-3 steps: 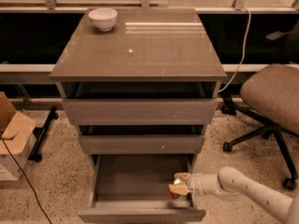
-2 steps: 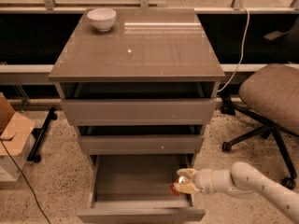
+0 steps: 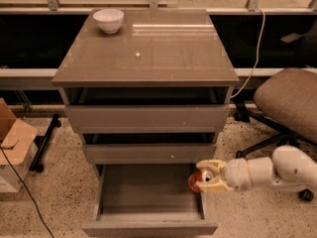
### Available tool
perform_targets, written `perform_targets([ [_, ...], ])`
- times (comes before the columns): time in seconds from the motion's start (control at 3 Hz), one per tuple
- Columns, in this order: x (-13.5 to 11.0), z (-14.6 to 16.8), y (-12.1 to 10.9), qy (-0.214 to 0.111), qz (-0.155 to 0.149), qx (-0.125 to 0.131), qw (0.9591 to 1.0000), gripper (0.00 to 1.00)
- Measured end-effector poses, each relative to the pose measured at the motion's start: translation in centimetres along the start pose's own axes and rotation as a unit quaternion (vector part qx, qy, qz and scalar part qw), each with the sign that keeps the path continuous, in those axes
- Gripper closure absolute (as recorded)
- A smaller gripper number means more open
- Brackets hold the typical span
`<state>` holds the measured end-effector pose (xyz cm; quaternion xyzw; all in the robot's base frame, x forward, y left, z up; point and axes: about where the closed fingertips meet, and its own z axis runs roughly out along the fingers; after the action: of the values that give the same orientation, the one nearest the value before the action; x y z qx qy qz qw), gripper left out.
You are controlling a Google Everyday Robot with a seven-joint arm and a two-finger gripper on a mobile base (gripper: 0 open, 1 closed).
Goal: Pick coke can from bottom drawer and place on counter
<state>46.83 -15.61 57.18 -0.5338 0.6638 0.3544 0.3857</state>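
Observation:
The bottom drawer (image 3: 148,226) is pulled open at the foot of the cabinet, and its inside looks bare. My gripper (image 3: 203,176), cream-coloured, reaches in from the right on a white arm. It is shut on the coke can (image 3: 194,182), a small red can. The can is held over the drawer's right side wall, above the drawer floor. The counter (image 3: 148,48) is the glossy grey-brown top of the cabinet, well above the gripper.
A white bowl (image 3: 108,20) stands at the counter's back left corner. Two more drawers (image 3: 146,118) sit above the open one, slightly pulled out. An office chair (image 3: 292,100) stands on the right. A cardboard box (image 3: 12,138) and cables lie at the left.
The gripper has lifted the coke can up from the drawer's right front area and drawn it toward the right side wall. The arm has risen with it.

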Motion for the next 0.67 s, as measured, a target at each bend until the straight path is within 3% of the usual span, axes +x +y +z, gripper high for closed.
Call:
perform_targets([
  [0.33,-7.0,-3.2,0.2,0.018,-0.062,-0.001,0.9979,1.0],
  [0.67,-13.4,-5.7,0.1,0.042,-0.118,0.017,0.9919,1.0],
])
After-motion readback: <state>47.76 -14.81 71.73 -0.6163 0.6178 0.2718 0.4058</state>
